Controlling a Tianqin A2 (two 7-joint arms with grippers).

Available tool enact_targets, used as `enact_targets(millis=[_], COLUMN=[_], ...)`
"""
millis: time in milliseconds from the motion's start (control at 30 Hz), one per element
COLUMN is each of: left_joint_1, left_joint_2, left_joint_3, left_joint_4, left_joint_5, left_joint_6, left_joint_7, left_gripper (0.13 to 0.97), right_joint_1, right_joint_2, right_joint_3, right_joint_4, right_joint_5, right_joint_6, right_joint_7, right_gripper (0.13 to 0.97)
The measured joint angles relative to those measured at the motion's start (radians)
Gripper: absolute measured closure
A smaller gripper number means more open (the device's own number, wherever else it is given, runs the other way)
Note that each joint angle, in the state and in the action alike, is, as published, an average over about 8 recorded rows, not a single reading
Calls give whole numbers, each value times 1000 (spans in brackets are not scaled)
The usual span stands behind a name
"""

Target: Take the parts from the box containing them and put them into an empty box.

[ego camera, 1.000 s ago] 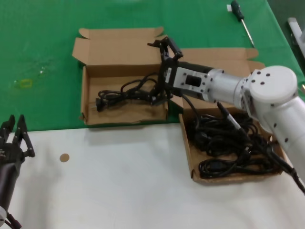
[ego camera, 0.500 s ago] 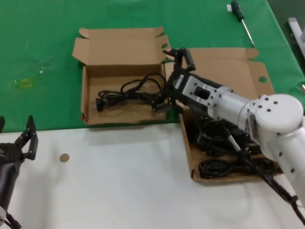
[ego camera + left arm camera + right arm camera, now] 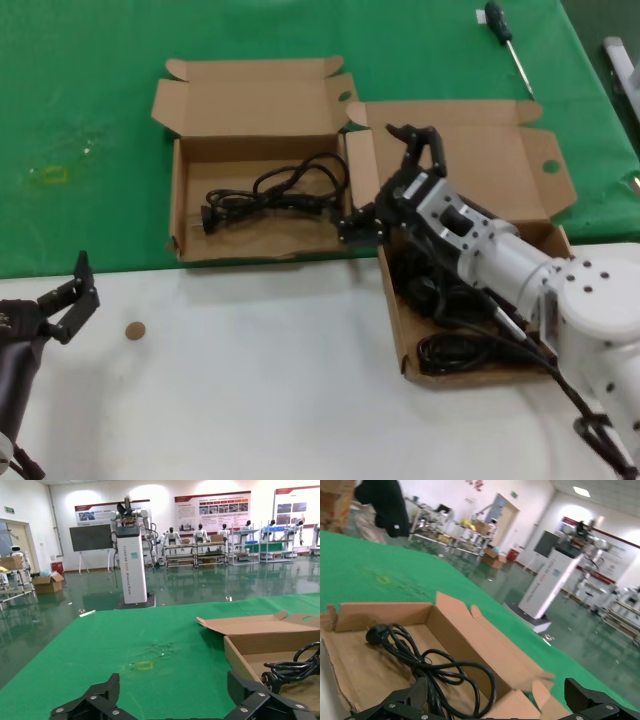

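The right gripper [image 3: 392,178] hangs with jaws spread and holding nothing, over the gap between the two brown cardboard boxes. The larger box with the broad hinged lid [image 3: 540,175] holds a heap of thin black power cords [image 3: 470,310]. One looped black cord [image 3: 275,190] lies in the smaller shallow box [image 3: 178,205]. The left gripper [image 3: 62,300] waits over the white tabletop [image 3: 250,380], jaws spread.
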Motion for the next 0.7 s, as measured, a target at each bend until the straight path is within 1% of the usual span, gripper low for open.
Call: enact_targets(millis=[33, 300, 433, 700], left_joint_1=[0, 0, 0, 0], left_joint_2=[0, 0, 0, 0], left_joint_3=[0, 0, 0, 0], left_joint_4=[0, 0, 0, 0], left_joint_5=[0, 0, 0, 0], left_joint_6=[0, 0, 0, 0], left_joint_7=[0, 0, 0, 0], left_gripper=[443, 267, 267, 163], right_joint_1=[-13, -113, -162, -262], right_joint_2=[1, 9, 13, 20], right_joint_3=[5, 43, 62, 100], right_joint_4=[11, 99, 142, 229], right_joint_5=[3, 28, 40, 65], right_joint_6=[9, 77, 112, 180], right_joint_7=[9, 78, 112, 181], right_gripper=[129, 129, 129, 129])
